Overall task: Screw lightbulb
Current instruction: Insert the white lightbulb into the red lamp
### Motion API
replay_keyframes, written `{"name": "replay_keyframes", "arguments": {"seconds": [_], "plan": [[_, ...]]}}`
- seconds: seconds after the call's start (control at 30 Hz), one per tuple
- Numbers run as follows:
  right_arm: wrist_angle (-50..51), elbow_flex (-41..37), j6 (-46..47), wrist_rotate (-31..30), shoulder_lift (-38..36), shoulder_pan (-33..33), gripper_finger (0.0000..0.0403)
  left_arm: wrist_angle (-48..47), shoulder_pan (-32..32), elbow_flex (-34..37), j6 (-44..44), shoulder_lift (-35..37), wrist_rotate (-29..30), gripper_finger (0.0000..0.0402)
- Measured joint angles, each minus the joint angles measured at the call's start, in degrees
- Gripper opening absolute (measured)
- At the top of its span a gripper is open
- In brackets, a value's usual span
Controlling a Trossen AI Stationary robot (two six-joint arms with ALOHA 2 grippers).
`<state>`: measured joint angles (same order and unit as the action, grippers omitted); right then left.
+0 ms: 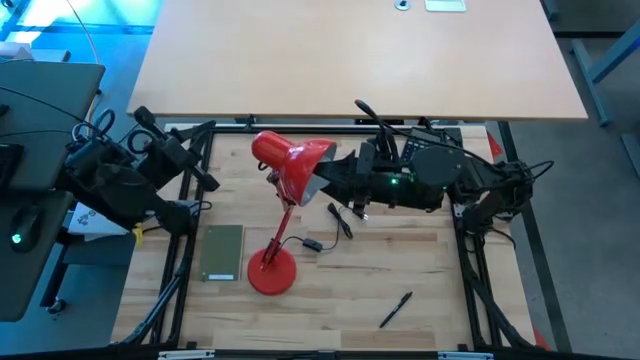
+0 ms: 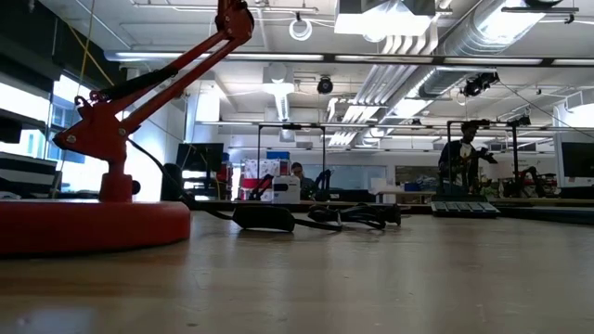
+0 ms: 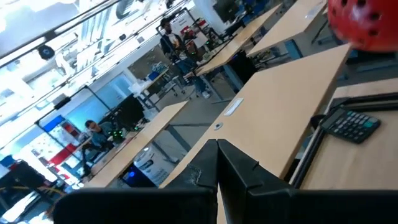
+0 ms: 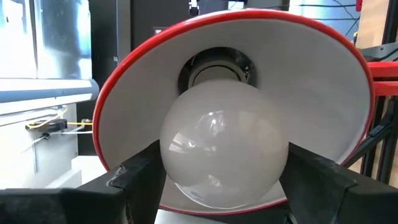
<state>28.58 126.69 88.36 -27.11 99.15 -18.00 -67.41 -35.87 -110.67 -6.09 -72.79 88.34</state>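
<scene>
Lighting: bright, even, from ceiling strip lights [image 2: 390, 23] in the low view. Cool blue cast along the bench's [image 1: 400, 255] left side. Glare: window reflections on the lightbulb [image 4: 224, 146]. Shadows: soft, beneath the lamp shade [image 1: 295, 160]. Focus: near bench surface blurred in low view; left wrist view slightly soft.

High view: lightbulb hidden inside the red shade [image 1: 295, 160]. Right wrist view: lightbulb [image 4: 224, 146] base buried in the socket (threads unseen), lower sides partly hidden by the gripper fingers. Low view: lamp [image 2: 111, 199] head cropped.
</scene>
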Motion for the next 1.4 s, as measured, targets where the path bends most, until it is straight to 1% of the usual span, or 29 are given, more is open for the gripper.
{"name": "replay_keyframes", "arguments": {"seconds": [0.17,0.53,0.67,0.83,0.9,1.17,1.4], "plan": [[0.13,0.00,0.11,0.02,0.00,0.02,0.0268,4.92,-0.05,-0.02,-4.47,0.09,-0.87,0.0000],[0.37,0.00,0.12,-0.10,0.00,0.02,0.0270,7.41,-0.07,-0.02,-4.67,0.07,-2.35,0.0000],[1.15,0.00,1.83,1.07,0.00,0.40,0.0290,7.40,-0.07,-0.02,-4.65,0.07,-2.35,0.0000],[2.95,0.00,3.44,6.37,-0.04,0.76,0.0319,7.51,-0.06,-0.02,-4.63,0.07,-2.33,0.0000],[3.10,0.00,2.82,6.34,-0.19,0.76,0.0325,7.57,-0.05,-0.02,-4.63,0.07,-2.30,0.0000],[5.54,1.52,-4.87,5.00,-1.45,0.72,0.0327,7.74,-0.05,-0.02,-4.61,0.07,-2.28,0.0000],[11.20,1.90,-5.80,4.13,-3.47,-0.28,0.0327,7.79,-0.06,-0.02,-4.61,0.28,-2.24,0.0000]]}}
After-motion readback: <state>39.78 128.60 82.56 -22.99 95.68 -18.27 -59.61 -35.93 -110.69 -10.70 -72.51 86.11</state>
